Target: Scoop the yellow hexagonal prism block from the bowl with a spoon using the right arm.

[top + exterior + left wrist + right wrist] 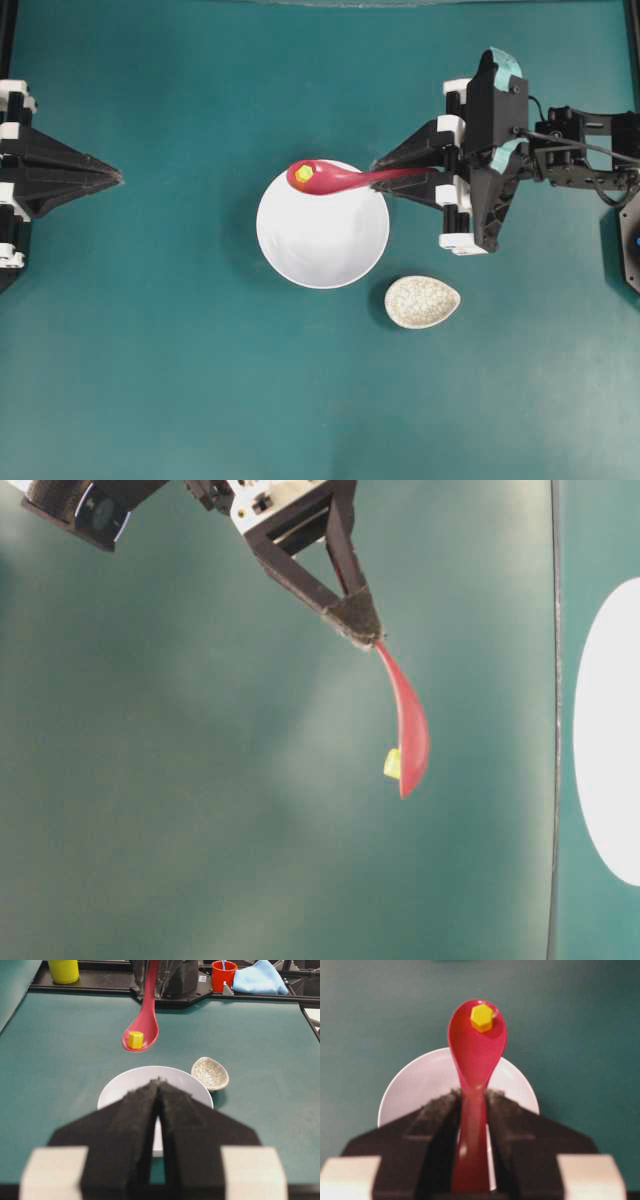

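From overhead, the right tool [385, 180] is clamped on the handle of the pink-red spoon [335, 179], whose scoop hangs over the white bowl's [322, 240] upper-left rim with the yellow hexagonal prism block [304, 173] sitting in it. A speckled oval dish [422, 301] sits on the green bench [150, 350] just beside the bowl. The left tool [117, 178] is pinched together, well apart.

Table-level view: spoon up in the air, block in the scoop.

Left wrist: spoon raised above the bowl.

Right wrist: block near the scoop's tip.
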